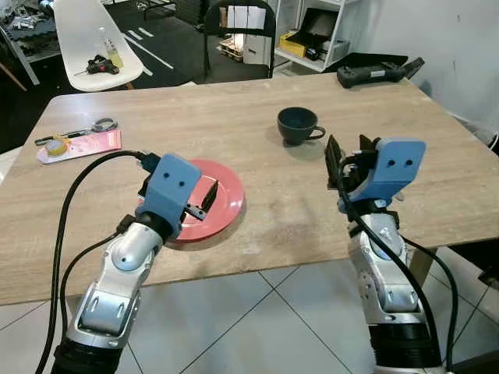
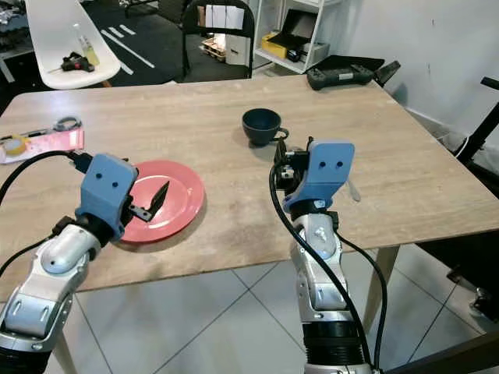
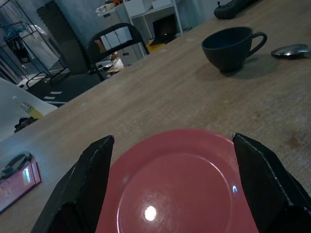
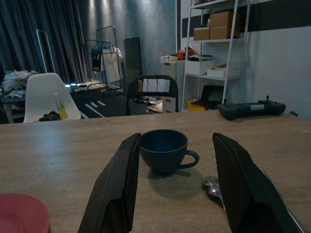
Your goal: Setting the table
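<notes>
- The tabletop (image 1: pixel 257 226) is pale wood, seen from its near long edge.
- A red plate (image 1: pixel 222 204) lies flat close to the near edge, toward the near left corner.
- The left pincer (image 1: pixel 201 202) hangs over the plate's left part with its two black fingers (image 3: pixel 92 174) spread wide apart; in the left wrist view the plate's rim sits between them and nothing is gripped.
- A dark cup (image 1: pixel 298 125) stands upright about mid-tabletop, a little toward the far edge, its handle turned toward the right edge.
- The right pincer (image 1: pixel 348 160) is held above the tabletop on the near right side of the cup, its fingers (image 4: pixel 119 189) apart and empty; in the right wrist view the cup stands between and beyond them.
- A metal spoon (image 4: pixel 212 187) lies flat on the wood just beside the cup, on the handle side, its bowl nearest the cup; part of its handle shows past the right arm in the right eye view.
- Near the left edge lie a pink card (image 1: pixel 82 146), a roll of tape (image 1: pixel 54 146) on top of it, and scissors (image 1: pixel 78 132) just beyond them.
- A black controller (image 1: pixel 374 74) rests at the far right corner.
- Beyond the far edge stand a white chair (image 1: pixel 86 39) with small items on its seat, and a black chair (image 1: pixel 238 35).
- The floor (image 1: pixel 257 319) below the near edge is light tile.
</notes>
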Available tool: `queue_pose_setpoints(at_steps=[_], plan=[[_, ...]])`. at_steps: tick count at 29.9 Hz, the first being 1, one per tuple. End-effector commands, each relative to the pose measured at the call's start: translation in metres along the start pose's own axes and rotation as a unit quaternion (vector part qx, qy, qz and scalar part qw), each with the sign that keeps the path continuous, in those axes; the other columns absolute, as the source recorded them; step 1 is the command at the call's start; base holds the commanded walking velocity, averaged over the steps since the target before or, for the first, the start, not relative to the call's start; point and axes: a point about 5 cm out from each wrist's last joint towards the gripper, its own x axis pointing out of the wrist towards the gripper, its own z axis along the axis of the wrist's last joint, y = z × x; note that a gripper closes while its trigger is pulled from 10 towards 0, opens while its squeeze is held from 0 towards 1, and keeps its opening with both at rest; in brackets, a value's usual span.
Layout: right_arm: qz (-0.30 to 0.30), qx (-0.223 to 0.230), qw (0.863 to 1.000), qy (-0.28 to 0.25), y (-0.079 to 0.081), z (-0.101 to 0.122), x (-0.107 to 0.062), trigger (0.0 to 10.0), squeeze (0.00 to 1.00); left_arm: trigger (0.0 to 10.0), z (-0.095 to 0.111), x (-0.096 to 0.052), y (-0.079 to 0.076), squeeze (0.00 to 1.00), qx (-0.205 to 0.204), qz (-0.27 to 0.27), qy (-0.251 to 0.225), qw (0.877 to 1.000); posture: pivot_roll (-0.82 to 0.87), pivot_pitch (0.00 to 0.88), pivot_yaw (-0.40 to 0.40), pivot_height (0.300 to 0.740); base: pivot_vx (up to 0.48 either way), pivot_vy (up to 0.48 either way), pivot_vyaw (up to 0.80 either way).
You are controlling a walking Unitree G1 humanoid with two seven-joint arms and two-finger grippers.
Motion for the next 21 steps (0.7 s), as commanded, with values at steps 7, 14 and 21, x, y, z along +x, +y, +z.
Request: queue_pose_setpoints(at_steps=[7, 14, 21], plan=[[0.005, 0.004, 1.000, 0.002, 0.0012, -0.0009, 0.0025, 10.0, 0.00, 0.0, -0.0011, -0.0043, -0.0048, 0.00, -0.002, -0.011, -0.010, 1.000, 0.10, 0.036, 0.078, 0.740, 0.000, 0.000, 0.00], [0.007, 0.004, 1.000, 0.001, 0.0017, -0.0004, 0.0021, 10.0, 0.00, 0.0, 0.0000, -0.0033, -0.0049, 0.00, 0.000, -0.011, -0.014, 1.000, 0.10, 0.036, 0.078, 0.740, 0.000, 0.000, 0.00], [0.008, 0.003, 1.000, 0.001, 0.0011, 0.0000, 0.0020, 10.0, 0.00, 0.0, -0.0007, -0.0040, -0.0034, 0.00, 0.003, -0.010, -0.014, 1.000, 0.10, 0.035, 0.075, 0.740, 0.000, 0.000, 0.00]])
